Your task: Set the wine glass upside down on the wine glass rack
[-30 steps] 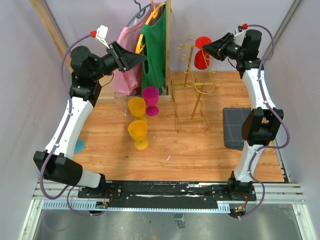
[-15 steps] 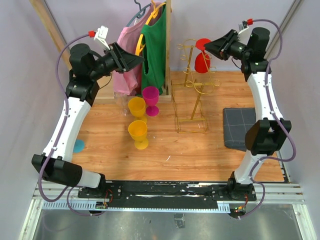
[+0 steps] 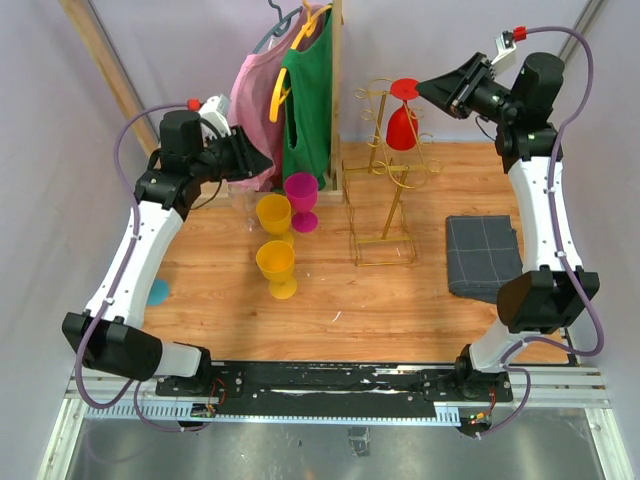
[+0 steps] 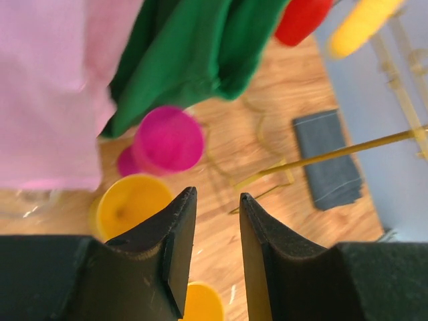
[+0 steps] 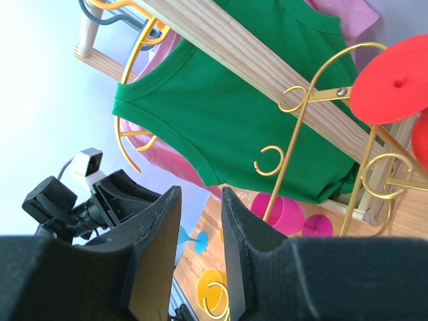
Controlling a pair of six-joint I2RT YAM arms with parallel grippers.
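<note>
A red wine glass (image 3: 402,118) hangs upside down on the gold wine glass rack (image 3: 396,200), its round foot (image 5: 394,80) caught in a top hook. My right gripper (image 3: 428,88) is just to the right of the foot, apart from it. Its jaws stand open with nothing between them, as the right wrist view shows around the gripper (image 5: 199,190). My left gripper (image 3: 262,162) hovers by the hanging clothes, above the standing glasses. It is open and empty in the left wrist view (image 4: 217,194), where the red wine glass (image 4: 302,19) shows at the top.
Two yellow glasses (image 3: 273,213) (image 3: 277,268) and a magenta glass (image 3: 301,195) stand left of the rack. A blue glass (image 3: 157,291) stands near the left arm. A wooden clothes rack (image 3: 336,90) holds pink and green garments. A grey cloth (image 3: 482,255) lies at the right.
My right gripper has let go of the red glass and drawn back up and to the right, jaws widening. The glass stays hanging. My left arm has dropped lower and pulled leftward.
</note>
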